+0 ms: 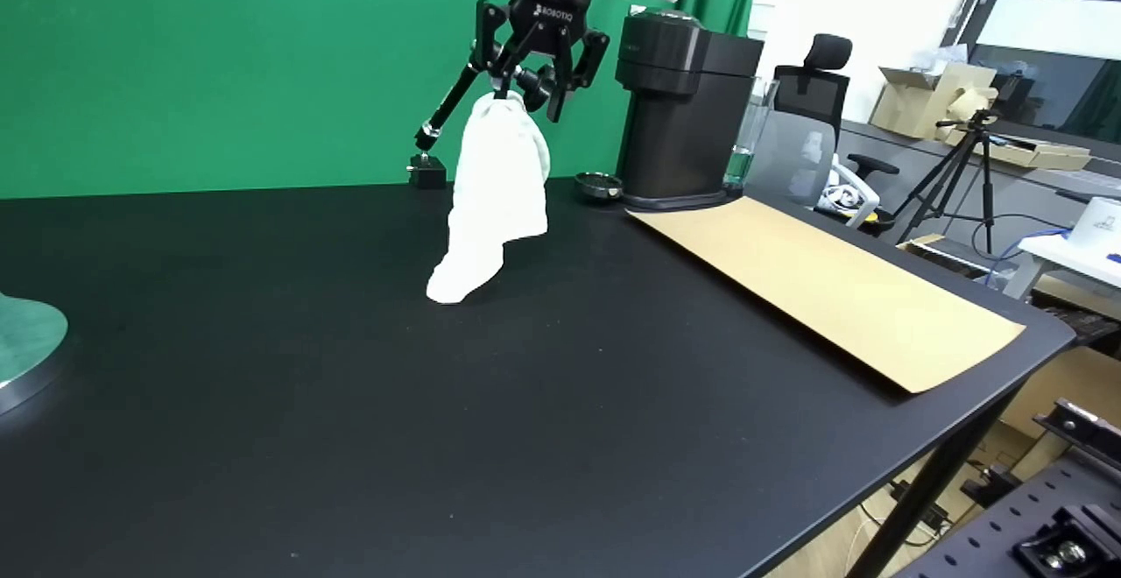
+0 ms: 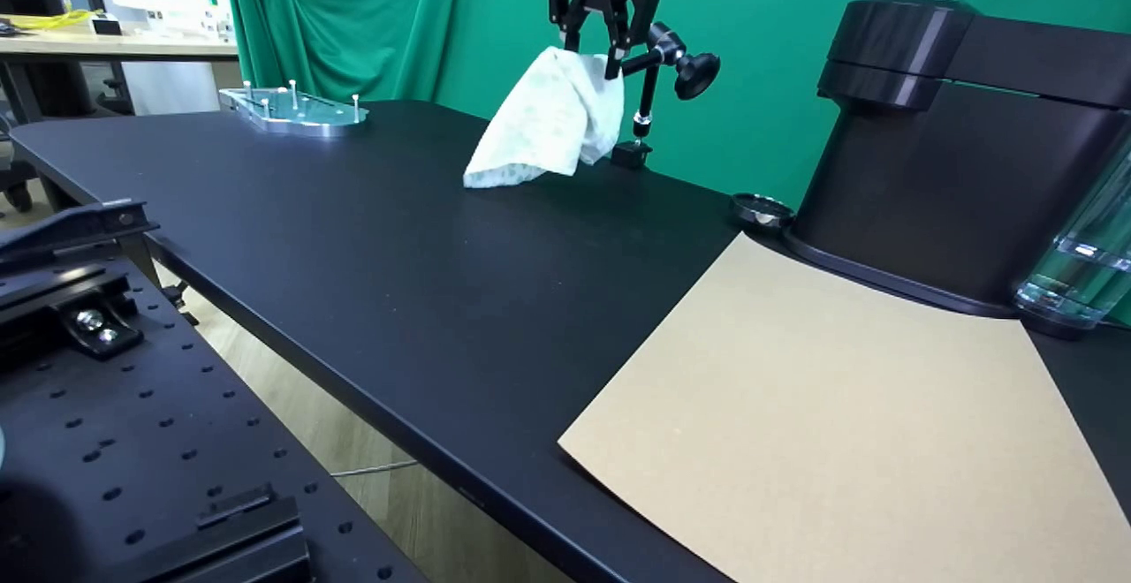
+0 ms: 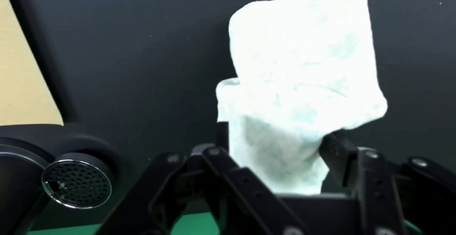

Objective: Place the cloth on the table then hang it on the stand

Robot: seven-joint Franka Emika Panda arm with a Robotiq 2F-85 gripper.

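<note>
Above a black table [image 1: 333,403], near a green backdrop [image 1: 219,61], white cloth [image 1: 497,179] hangs at the stand [image 1: 450,102], apparently draped over its thin arm, as the gripper [image 1: 527,105] straddles the top of the cloth, fingers [image 3: 340,158] spread wide and pinching nothing. The chief risk looks to be a snag: in the wrist view one finger seems to touch the cloth, and a sideways retreat could drag it off the stand. An uneven drape is another likely hazard; much of the cloth falls on the side away from the backdrop, and its weight could pull the rest over and down. The cloth's long axis runs mostly upright, at a slant, its lower end pointing down and outward over the table. Whether that end touches the table or hangs just clear of it cannot be told.
</note>
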